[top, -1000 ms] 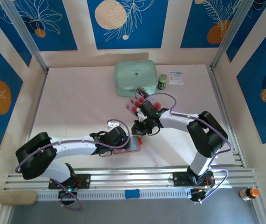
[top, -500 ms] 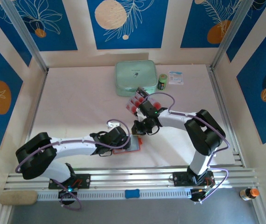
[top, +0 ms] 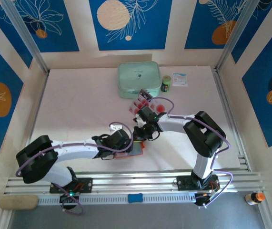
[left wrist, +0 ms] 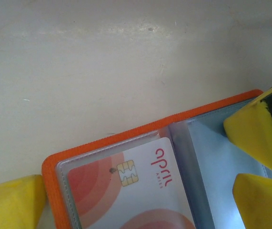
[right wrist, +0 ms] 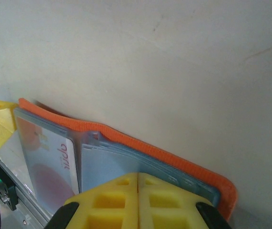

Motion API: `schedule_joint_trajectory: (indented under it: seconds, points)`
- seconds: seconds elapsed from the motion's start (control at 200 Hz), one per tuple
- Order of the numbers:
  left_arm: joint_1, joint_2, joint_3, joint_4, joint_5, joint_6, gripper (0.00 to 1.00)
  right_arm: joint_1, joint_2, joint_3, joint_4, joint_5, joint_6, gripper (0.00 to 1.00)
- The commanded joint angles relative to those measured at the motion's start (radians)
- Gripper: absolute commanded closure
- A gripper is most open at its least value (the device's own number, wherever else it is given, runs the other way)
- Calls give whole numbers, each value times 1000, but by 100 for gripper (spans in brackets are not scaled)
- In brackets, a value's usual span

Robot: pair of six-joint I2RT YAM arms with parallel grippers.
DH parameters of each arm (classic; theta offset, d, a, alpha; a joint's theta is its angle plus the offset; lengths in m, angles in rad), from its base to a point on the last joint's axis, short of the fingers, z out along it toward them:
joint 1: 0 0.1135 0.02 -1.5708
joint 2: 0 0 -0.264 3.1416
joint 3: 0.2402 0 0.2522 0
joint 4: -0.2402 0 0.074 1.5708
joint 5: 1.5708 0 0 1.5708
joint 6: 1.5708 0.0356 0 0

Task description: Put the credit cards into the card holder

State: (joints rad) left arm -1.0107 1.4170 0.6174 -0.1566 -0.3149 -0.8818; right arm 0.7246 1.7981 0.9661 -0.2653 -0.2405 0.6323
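While the right hand point(right wrist: 138, 178) covers the card holder point(right wrist: 140, 146), credit cards point(top: 136, 105) lie behind.

**Card Holder Half Out of Sight**

From above, the left gripper point(top: 127, 145) and right gripper point(top: 139, 138) are covering most of the orange fold-over card holder point(top: 141, 150). On the left wrist camera, the frame's bottom edge is cutting off the pale pink card with red circles point(left wrist: 136, 191). On the right wrist camera, closed yellow pads point(right wrist: 121, 198) are hiding the holder's near edge.

The orange-red card holder point(left wrist: 207, 157) shows a pale credit card point(left wrist: 140, 191) with red circles.
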Motion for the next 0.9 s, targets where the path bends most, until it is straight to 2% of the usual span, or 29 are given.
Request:
schedule_joint_trajectory:
  seconds: [0.0, 0.34, 0.505, 0.645, 0.79, 0.895]
  points:
    - [-11, 18, 6, -11, -12, 14, 0, 4, 26, -1, 1, -27, 16, 94]
    - [-11, 47, -8, -17, -16, 20, 2, 4, 22, -7, 12, -37, 30, 95]
    - [-11, 61, -12, -11, -9, 26, 7, 1, 11, -4, 9, -45, 30, 94]
    - [-12, 68, -21, 9, 3, 30, 16, -15, -38, -5, -6, -40, 24, 94]
    - [-14, 69, -27, 15, 4, 24, 17, -34, -96, -17, -18, -33, 29, 91]
    - [-17, 66, -27, 18, 2, 24, 17, -36, -123, -36, -15, -30, 42, 85]
